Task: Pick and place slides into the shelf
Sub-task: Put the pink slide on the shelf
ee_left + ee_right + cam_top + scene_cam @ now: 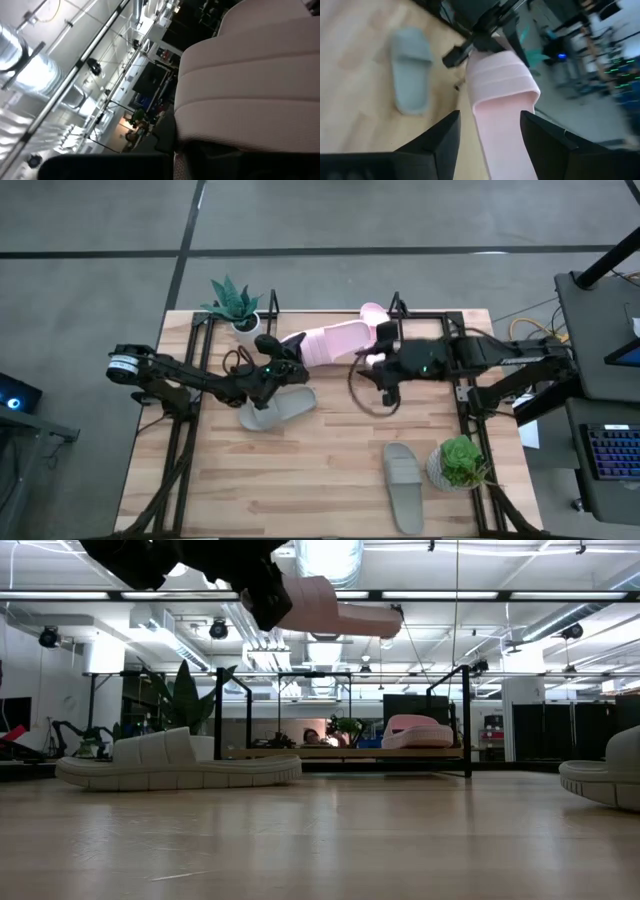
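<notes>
Rubber pink slide (330,342) held aloft between both arms, high view: left gripper (283,360) at its 9 o'clock end, right gripper (381,360) at its 3 o'clock end. Second pink slide (373,311) sits at 12 o'clock on the shelf (430,315), along the bench's (330,460) far edge. One grey slide (278,410) lies just below the left gripper; another grey slide (404,488) at 5 o'clock, near a potted plant (460,463). Spiky plant (236,305) at 10 o'clock stands beside the shelf's left end; judged the closest obstacle for a placement there.

Low view: held slide (335,608) hangs well clear of the bench, horizontal. Shelf board (350,752) carries the placed slide (415,732) at its right part; the board's middle and left look free. Grey slide (180,765) lies at 9 o'clock.

Left wrist view: pink ribbed strap (250,85) fills the right part of the frame; left jaws closed on it, judging by the lift.

Right wrist view: right jaws open, one finger (445,137) on each side of the slide (502,105), not touching. Grey slide (411,67) lies beyond.

Handling judgement: light, soft, flexes at the strap; grippy rather than slippery; not fragile. Best hold is across the sole edge or heel.
</notes>
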{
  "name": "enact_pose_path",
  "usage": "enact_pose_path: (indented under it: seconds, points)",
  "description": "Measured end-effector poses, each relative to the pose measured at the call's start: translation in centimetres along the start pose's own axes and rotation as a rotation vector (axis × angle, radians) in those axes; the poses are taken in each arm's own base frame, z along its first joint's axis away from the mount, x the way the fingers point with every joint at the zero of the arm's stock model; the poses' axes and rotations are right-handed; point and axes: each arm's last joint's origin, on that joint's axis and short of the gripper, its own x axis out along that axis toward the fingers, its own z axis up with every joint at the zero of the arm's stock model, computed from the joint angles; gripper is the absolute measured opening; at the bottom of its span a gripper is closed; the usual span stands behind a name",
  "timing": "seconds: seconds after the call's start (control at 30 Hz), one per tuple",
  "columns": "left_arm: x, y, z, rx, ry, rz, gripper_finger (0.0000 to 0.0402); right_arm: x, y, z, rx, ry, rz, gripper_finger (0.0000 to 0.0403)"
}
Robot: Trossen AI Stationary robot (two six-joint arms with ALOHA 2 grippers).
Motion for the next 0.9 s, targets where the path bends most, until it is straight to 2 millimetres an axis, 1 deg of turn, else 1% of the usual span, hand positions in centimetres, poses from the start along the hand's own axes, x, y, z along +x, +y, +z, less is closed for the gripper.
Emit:
enact_pose_path:
  seconds: [0.13,0.23,0.33,0.4,0.63,0.9]
  points:
    - [0.2,0.3,0.3,-0.104,-0.006,0.005,0.0,1.4,1.5,0.2,-0.132,0.114,-0.089,0.0188]
    - [0.3,0.5,0.5,-0.183,-0.009,0.01,0.0,2.7,2.3,0.0,-0.222,0.22,-0.159,0.0183]
    - [0.4,0.8,0.8,-0.25,-0.012,0.015,0.0,3.7,2.9,-0.3,-0.293,0.279,-0.176,0.0178]
    - [0.6,0.9,0.8,-0.295,-0.01,0.02,0.0,4.1,3.1,-0.3,-0.318,0.287,-0.17,0.0175]
    - [0.7,0.9,0.7,-0.365,-0.008,0.02,0.0,4.4,3.1,-0.4,-0.373,0.359,-0.242,0.0171]
    - [0.7,0.8,0.9,-0.477,-0.073,-0.016,0.0,4.4,3.0,-0.5,-0.41,0.37,-0.238,0.0169]
